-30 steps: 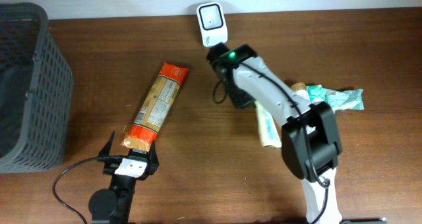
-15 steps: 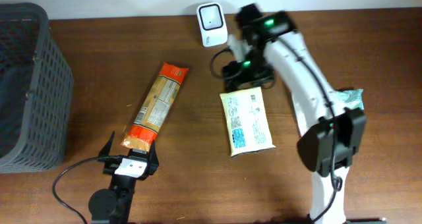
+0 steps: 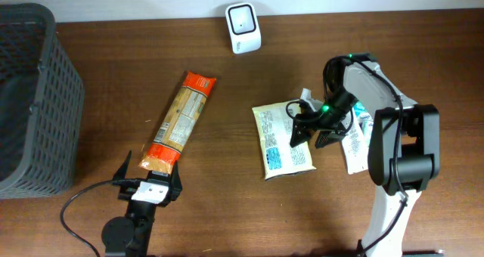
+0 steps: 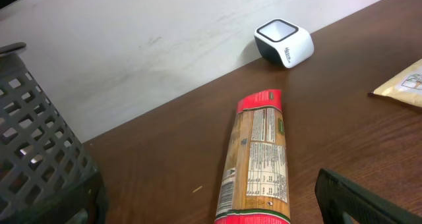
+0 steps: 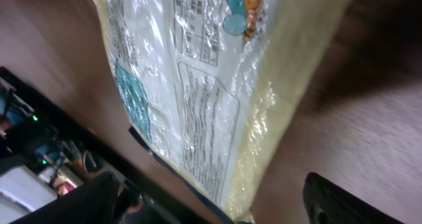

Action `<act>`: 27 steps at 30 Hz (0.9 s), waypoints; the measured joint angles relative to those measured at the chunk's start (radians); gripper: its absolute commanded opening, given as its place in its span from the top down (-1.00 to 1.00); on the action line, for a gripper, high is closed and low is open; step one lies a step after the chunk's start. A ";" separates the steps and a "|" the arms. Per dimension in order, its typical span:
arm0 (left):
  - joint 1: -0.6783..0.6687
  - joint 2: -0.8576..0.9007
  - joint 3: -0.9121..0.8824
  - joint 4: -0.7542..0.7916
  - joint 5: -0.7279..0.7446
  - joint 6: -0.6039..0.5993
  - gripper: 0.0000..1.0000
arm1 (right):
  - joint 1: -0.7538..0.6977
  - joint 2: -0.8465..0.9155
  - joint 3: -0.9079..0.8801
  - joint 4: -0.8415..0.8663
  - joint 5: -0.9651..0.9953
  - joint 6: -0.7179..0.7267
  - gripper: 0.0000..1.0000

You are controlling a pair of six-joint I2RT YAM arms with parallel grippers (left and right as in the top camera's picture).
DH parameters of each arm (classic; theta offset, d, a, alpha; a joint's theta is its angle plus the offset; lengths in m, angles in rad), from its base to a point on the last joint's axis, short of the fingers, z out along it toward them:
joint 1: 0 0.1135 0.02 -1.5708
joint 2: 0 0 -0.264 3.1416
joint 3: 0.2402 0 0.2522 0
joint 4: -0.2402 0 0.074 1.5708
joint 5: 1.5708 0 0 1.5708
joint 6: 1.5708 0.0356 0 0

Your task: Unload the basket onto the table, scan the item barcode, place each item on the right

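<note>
The white pouch (image 3: 283, 140) lies flat on the table (image 3: 227, 212), printed side up, right of centre and well apart from the scanner (image 3: 243, 18) at the back edge, so its code is not facing the scanner window. At the far left stands the grey basket (image 3: 38, 98). The left gripper (image 3: 150, 175) rests near the front edge with its fingers spread and empty, just beside the lower end of the pasta packet (image 3: 180, 121); any swing of that arm could knock the packet askew. On the right, the right gripper (image 3: 311, 136) hangs over the pouch's right edge with its fingers parted and nothing between them. A pinch there may catch only loose film, so the pouch could sag, fold over its print or slip out on the way to the scanner. Other wrappers (image 3: 354, 145) lie touching or just beside that arm, and a careless close could drag one along.
</note>
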 measured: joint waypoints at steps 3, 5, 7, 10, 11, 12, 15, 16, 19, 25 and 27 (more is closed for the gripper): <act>0.000 0.000 0.000 0.000 0.000 0.000 -0.98 | 0.000 0.001 -0.078 0.043 -0.053 0.000 -0.75; 0.000 0.000 0.000 0.000 0.000 0.000 -0.98 | 0.000 0.001 -0.139 0.077 -0.071 0.000 -0.65; 0.000 0.000 0.000 0.000 0.000 0.000 -0.99 | 0.000 -0.001 -0.180 0.100 -0.109 0.002 -0.45; 0.000 0.000 0.000 0.000 0.000 0.000 -0.98 | 0.000 -0.005 -0.205 0.172 -0.168 0.010 0.01; 0.000 0.000 0.000 0.000 0.000 0.000 -0.99 | 0.000 -0.006 -0.210 0.220 -0.186 0.033 0.24; 0.000 0.000 0.000 0.000 0.000 0.000 -0.99 | 0.000 -0.007 -0.211 0.257 -0.188 0.049 0.67; 0.000 0.000 0.000 0.000 0.000 0.000 -0.98 | 0.000 -0.007 -0.217 0.398 -0.205 0.138 0.92; 0.000 0.000 0.000 0.000 0.000 0.000 -0.98 | 0.000 -0.007 -0.217 0.441 -0.225 0.161 0.92; 0.000 0.000 0.000 0.000 0.000 0.000 -0.99 | 0.000 -0.007 -0.209 0.485 -0.250 0.193 0.92; 0.000 0.000 0.000 0.000 0.000 0.000 -0.99 | 0.027 -0.024 0.024 0.185 -0.209 0.029 0.92; 0.000 0.000 0.000 0.000 0.000 0.000 -0.98 | 0.093 -0.051 0.131 0.079 -0.200 -0.053 0.92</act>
